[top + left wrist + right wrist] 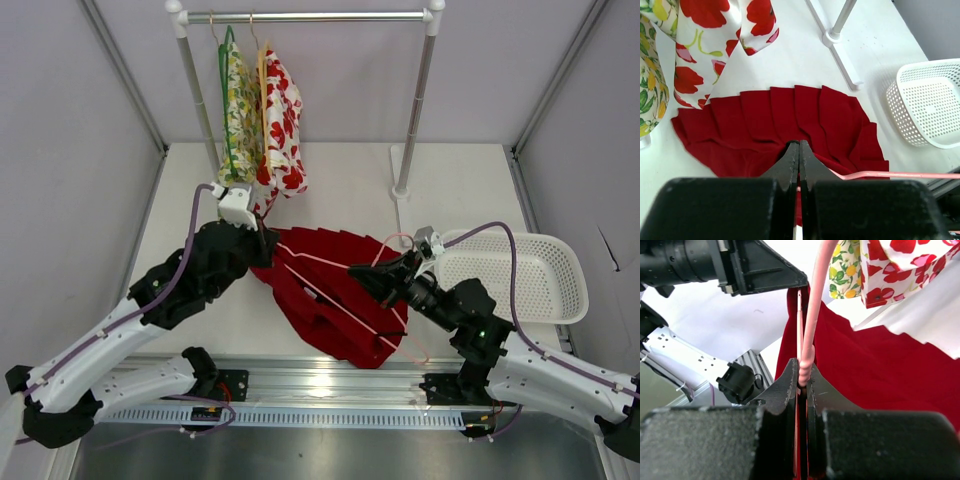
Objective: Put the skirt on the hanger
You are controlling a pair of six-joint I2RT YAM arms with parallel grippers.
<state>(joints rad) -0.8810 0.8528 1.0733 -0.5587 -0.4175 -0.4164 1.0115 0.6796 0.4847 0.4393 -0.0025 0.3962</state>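
The deep red pleated skirt (335,300) hangs from my left gripper over the white table between the arms. The thin pale pink hanger (318,258) is held across it, hook toward the right. My left gripper (268,245) is at the skirt's left upper edge; in the left wrist view it (799,145) is shut on the red skirt (790,115), with a pink hanger arm (880,175) to its right. My right gripper (365,272) is over the skirt's right side; in the right wrist view it (802,372) is shut on the hanger's twisted neck (812,300) above the skirt (880,370).
A clothes rack (415,100) stands at the back. A green hanger with a yellow-green floral garment (240,100) and an orange hanger with a white, red-printed garment (282,115) hang on it, close to my left gripper. A white perforated basket (520,275) sits at the right.
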